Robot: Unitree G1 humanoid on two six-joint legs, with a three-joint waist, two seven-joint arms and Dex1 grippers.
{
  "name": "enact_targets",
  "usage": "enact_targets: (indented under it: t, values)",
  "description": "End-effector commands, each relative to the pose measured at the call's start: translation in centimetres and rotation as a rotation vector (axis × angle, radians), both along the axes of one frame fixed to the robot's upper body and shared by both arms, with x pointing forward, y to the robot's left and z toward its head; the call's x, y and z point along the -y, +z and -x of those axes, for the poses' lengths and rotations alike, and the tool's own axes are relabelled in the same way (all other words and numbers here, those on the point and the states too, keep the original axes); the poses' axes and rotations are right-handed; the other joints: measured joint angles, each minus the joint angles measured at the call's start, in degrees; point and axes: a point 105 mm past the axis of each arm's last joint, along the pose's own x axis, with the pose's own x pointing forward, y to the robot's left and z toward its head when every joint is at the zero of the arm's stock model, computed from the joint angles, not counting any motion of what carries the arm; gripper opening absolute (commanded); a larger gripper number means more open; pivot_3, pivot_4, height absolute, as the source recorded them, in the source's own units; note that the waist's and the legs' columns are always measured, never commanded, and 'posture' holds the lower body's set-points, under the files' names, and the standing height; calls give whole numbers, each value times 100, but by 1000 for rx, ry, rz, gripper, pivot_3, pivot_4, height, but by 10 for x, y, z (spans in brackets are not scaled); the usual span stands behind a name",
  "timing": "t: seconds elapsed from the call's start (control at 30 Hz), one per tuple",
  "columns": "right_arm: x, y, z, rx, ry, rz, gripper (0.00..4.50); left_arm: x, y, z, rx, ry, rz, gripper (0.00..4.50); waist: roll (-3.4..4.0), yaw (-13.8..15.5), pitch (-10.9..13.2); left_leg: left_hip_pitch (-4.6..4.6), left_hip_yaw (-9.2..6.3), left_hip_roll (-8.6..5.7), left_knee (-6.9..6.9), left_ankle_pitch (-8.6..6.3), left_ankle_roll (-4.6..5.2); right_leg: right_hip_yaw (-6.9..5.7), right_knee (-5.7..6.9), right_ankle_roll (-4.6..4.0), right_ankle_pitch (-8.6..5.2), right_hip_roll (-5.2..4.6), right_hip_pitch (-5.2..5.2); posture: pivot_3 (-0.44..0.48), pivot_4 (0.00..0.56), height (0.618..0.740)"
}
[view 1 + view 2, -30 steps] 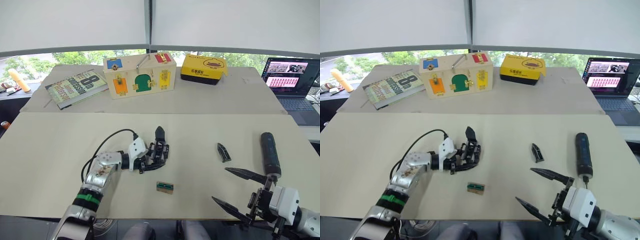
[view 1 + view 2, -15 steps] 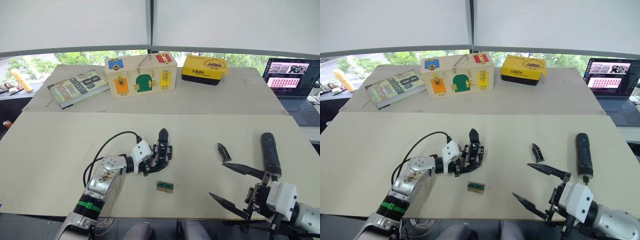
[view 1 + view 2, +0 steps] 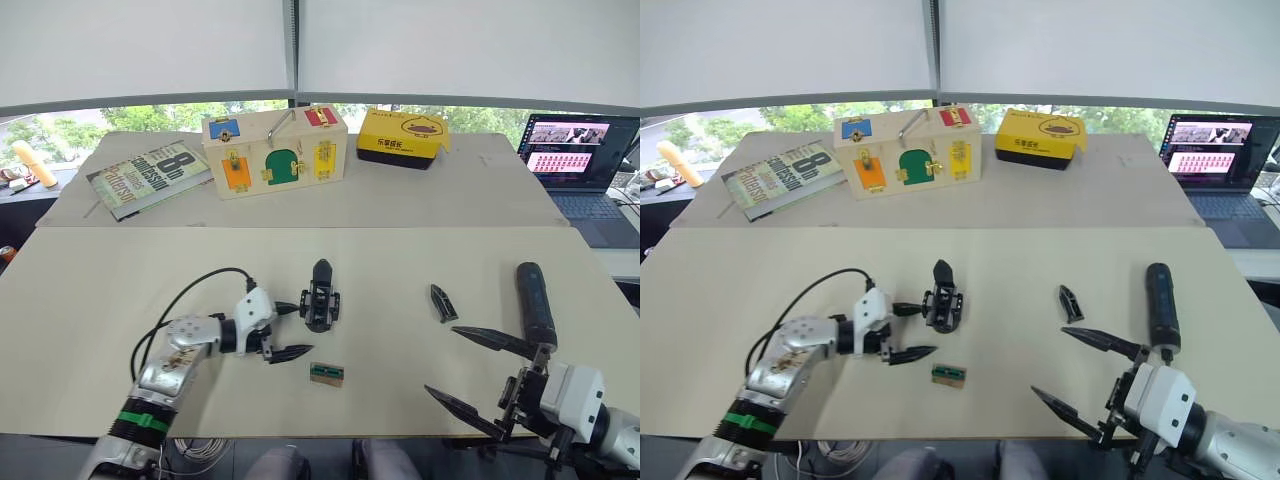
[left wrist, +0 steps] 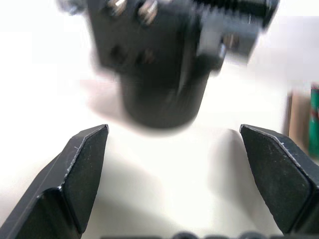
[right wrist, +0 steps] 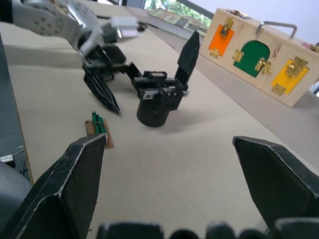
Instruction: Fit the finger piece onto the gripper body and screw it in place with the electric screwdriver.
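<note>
Beige worktop (image 3: 120,270) carrying wooden latch box (image 3: 274,152), yellow box (image 3: 405,137), book (image 3: 150,176), laptop (image 3: 575,150). Chunky black gripper body (image 3: 320,298) standing mid-worktop, left claw (image 3: 292,331) spread just beside it. Small green-and-tan block (image 3: 326,374) lying near. Small black tapered finger piece (image 3: 442,302) and thick dark cylindrical electric screwdriver (image 3: 535,304) lying apart ahead of spread right claw (image 3: 467,375).

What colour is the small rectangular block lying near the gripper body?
Green on top with a tan base; the right wrist view shows it best.

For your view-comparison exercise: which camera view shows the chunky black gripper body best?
The right wrist view: the chunky black gripper body stands whole there, with its pointed finger up. The left wrist view cuts it off and blurs it; both eye views show it small, by the open left gripper.
</note>
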Motion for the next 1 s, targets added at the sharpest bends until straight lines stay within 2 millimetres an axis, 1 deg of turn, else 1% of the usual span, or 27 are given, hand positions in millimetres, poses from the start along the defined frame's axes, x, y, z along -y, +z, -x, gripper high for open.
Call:
enact_targets:
  t: [0.03,0.13,0.23,0.33,0.4,0.5,0.57,0.63,0.7,0.77,0.83,0.9,0.93,1.0]
  values:
    - [6,8,8,13,-43,-18,4500,-33,12,10,-20,-15,26,4475,1,-10,0,0,0,0,-2,0,0,0,-1,-1,0,0,-2,0,150,740]
    - [24,4,11,13,-145,0,4500,-54,26,14,10,-6,38,4475,3,-23,2,-1,-1,-2,-3,0,0,-2,-3,-1,-1,-2,-2,0,150,740]
    - [46,-3,20,-2,-267,27,4500,-72,53,12,97,45,96,4475,5,17,4,1,-1,-3,-3,-2,3,-5,-8,0,-1,-4,3,0,150,740]
    - [56,-4,25,-6,-340,37,4500,-82,65,13,124,83,115,4475,5,10,4,0,-1,-2,-4,-5,2,-5,-8,0,-1,-3,2,0,150,740]
    - [57,-2,24,-10,-378,39,4500,-84,72,18,110,86,127,4475,8,-33,6,0,1,-2,-5,-15,-18,-3,-6,0,-1,-3,0,0,150,740]
    - [59,-2,7,-67,-460,85,4500,-80,82,26,82,66,160,4475,11,-81,7,3,7,0,-5,-24,-35,1,-3,-1,-1,-2,0,0,150,740]
    - [50,9,-7,-53,-424,64,4500,-76,86,29,73,46,171,4475,10,-85,7,4,12,-1,-4,-25,-39,5,-1,0,0,-3,1,0,150,740]
    - [50,12,-26,-118,-448,77,4500,-71,89,31,84,13,173,4475,10,-75,8,7,14,-1,-1,-23,-42,3,-1,0,1,-4,4,0,150,740]
    - [44,23,-48,-172,-443,25,4500,-63,94,34,96,-24,179,4475,8,-77,9,7,13,0,-2,-22,-42,3,0,-1,1,-3,3,0,150,740]
    - [46,24,-61,-238,-479,56,4500,-58,98,36,102,-46,189,4475,6,-77,12,3,15,3,0,-20,-41,3,-3,-6,5,-4,1,0,150,740]
    - [56,13,-76,-366,-533,154,4500,-53,99,38,109,-73,174,4475,7,-34,12,-4,10,7,-6,-17,-36,-4,-9,-10,4,-4,-4,0,150,740]
    - [66,2,-83,-506,-581,256,4500,-48,98,41,102,-100,159,4475,10,-14,14,-13,3,10,-7,1,-4,-12,-13,-14,1,-4,-7,0,150,740]
    - [68,1,-85,-542,-595,280,4500,-47,98,42,98,-105,158,4475,10,-10,14,-18,4,10,-5,0,-2,-13,-13,-14,1,-6,-10,0,150,740]
    - [71,-3,-95,-604,-623,288,4500,-45,97,43,94,-115,158,4475,5,-8,11,-50,3,10,-2,-1,3,-18,-21,-14,1,-9,-34,0,150,740]
